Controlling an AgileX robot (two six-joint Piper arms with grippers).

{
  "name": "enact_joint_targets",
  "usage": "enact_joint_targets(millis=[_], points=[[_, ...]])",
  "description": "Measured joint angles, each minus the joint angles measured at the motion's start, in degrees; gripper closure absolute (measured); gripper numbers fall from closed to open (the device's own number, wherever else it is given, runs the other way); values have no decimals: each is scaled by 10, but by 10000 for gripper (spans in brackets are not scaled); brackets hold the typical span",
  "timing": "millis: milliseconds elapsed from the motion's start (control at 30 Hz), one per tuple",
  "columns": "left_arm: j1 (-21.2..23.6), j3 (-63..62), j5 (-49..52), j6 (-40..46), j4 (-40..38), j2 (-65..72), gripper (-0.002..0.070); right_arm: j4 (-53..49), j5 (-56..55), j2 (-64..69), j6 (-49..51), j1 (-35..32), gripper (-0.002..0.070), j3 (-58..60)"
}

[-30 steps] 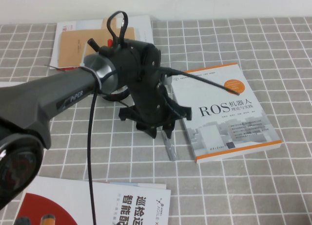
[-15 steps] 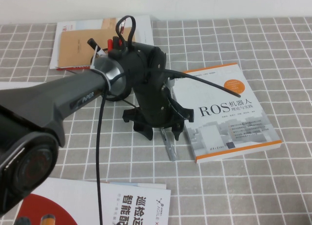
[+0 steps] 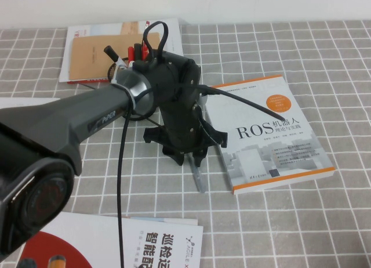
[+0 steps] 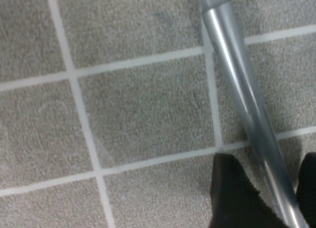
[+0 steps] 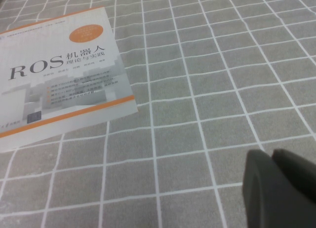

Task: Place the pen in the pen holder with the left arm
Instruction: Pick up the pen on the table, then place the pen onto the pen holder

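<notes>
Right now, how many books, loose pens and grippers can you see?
Books and booklets: at least 5, the ROS book, a tan one at the far left, a white one under it, another at the left edge, a red-and-white one at the near left.
Loose pens: 1, the grey pen, lying under the left gripper.
Grippers: 2, the left one over the pen, the right gripper above bare cloth.
Total: at least 8.

Soft even light, faint shadows, left wrist view blurred close-up
</notes>
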Motion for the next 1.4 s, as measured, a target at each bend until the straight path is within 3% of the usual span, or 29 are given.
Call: enact_joint_targets(millis=[233, 467, 800, 1067, 1400], points=[[-6, 0, 2, 16, 9, 0, 446, 0, 0, 0, 0, 0, 691, 0], [-8, -1, 6, 85, 13, 1, 626, 0, 0, 0, 0, 0, 691, 0], [-12, -1, 14, 144, 13, -17, 629, 0, 0, 0, 0, 0, 691, 0], [-15, -1, -18, 171, 13, -126, 629, 0, 0, 0, 0, 0, 691, 0], [-16, 132, -143, 173, 38, -234, 629, 0, 0, 0, 0, 0, 691, 0]])
